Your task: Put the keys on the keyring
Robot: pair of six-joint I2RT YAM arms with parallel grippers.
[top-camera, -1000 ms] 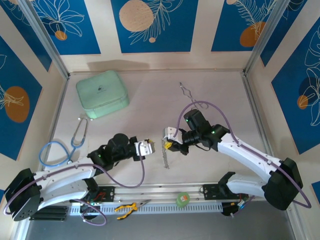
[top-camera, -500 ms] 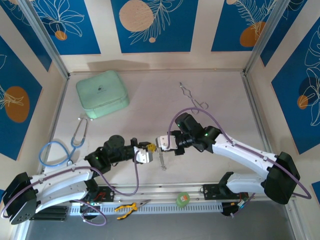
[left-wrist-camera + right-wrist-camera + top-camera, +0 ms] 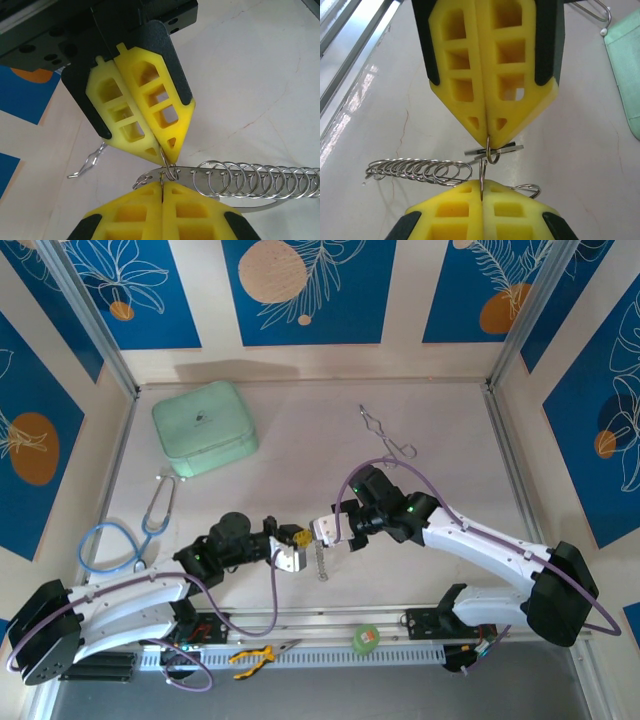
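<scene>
The left gripper [image 3: 162, 194] has its yellow pads pressed flat together on a thin upright wire of the keyring [image 3: 168, 169]. The right gripper [image 3: 482, 194] meets it tip to tip, its pads likewise closed on a small wire loop. The two pinched loops interlink in the narrow gap between the tips. A flat metal strip [image 3: 495, 149] lies across just beside that joint; whether it is a key's blade cannot be told. The chain [image 3: 255, 181] of overlapping rings trails off sideways from the joint and hangs below the tips in the top view.

Both arms reach inward from the near edge and meet a little left of the table's middle. The table [image 3: 300, 440] is pale and slightly glossy, with faint hairline marks. A mint-green case [image 3: 205, 427] sits at the far left, a blue-tubed stethoscope [image 3: 148, 525] lies near the left edge, and silver forceps [image 3: 385, 435] lie beyond the right arm. Along the near aluminium rail [image 3: 330, 618] rest yellow-handled pliers [image 3: 252, 653] and a green tape roll [image 3: 367, 638]. Cream walls carry blue panels [image 3: 300, 290] with white leaves and orange discs.
</scene>
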